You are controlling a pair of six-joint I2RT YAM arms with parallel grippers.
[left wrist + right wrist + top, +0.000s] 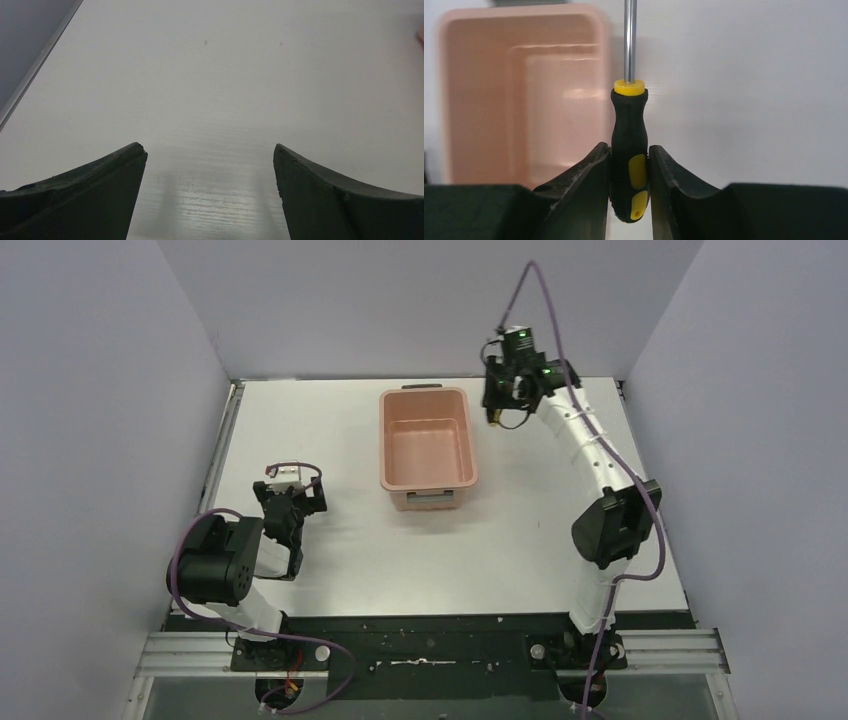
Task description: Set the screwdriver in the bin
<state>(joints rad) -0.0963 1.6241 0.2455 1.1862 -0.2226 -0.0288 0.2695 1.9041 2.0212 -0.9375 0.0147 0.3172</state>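
Observation:
My right gripper (629,156) is shut on the screwdriver (629,135), gripping its black handle with yellow inlays; the silver shaft runs up out of the wrist view. In the top view that gripper (497,412) hangs raised just right of the far right corner of the salmon-pink bin (428,480), where the screwdriver shows only as a small yellowish speck. The bin (479,100) looks to hold nothing and lies left of the screwdriver in the right wrist view. My left gripper (210,165) is open and holds nothing, low over bare table, left of the bin in the top view (296,502).
White table (530,550) walled by grey panels on the left, back and right. A metal rail runs along the left edge (35,65). The right arm's elbow (615,525) stands near the right front. Purple cables loop from both arms.

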